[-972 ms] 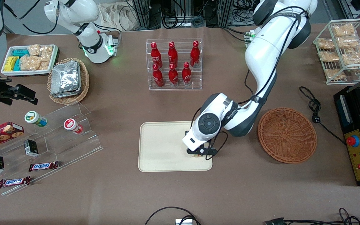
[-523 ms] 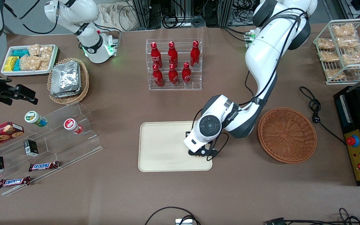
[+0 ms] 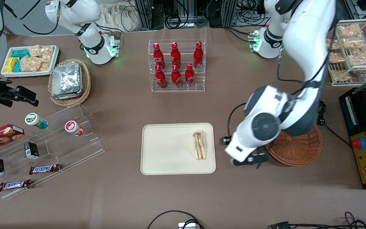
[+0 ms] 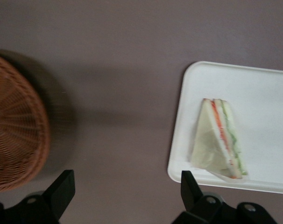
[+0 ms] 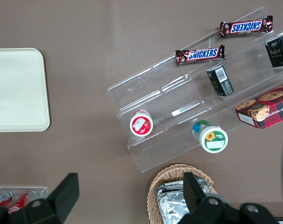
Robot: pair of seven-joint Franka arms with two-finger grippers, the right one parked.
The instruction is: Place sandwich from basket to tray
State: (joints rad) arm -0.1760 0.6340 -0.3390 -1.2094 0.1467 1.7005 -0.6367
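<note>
A brown, matte cloth-like surface [image 3: 122,105] covers the whole table, and along its edge farthest from the front camera runs a clutter of black cables and metal frames. On the large cream-beige rectangular tray [image 3: 167,149] with rounded corners lies the small triangular wedge sandwich [image 3: 199,145] of pale bread with orange-red and green filling, close to the tray's rim on the side toward the working arm; in the wrist view the sandwich [image 4: 219,140] rests flat on the tray [image 4: 263,102], filling edge up, with nothing touching it. The left arm's black two-finger gripper [image 3: 249,159] hangs above bare table between the tray and the round reddish-brown woven wicker basket [image 3: 300,149], clear of both — its fingers [image 4: 62,189] stand spread wide with nothing between them. The white arm covers part of the basket in the front view, so its contents there are hard to judge; the portion seen from the wrist [image 4: 15,135] looks to hold nothing. Farther from the front camera stands a clear acrylic rack of red bottles [image 3: 176,65]. Toward the parked arm's end sit a lighter tan wicker basket of silver foil packets [image 3: 70,81] and a clear stepped display stand [image 3: 59,140] — toward the working arm's end, a black machine with a red button [image 3: 365,140].
</note>
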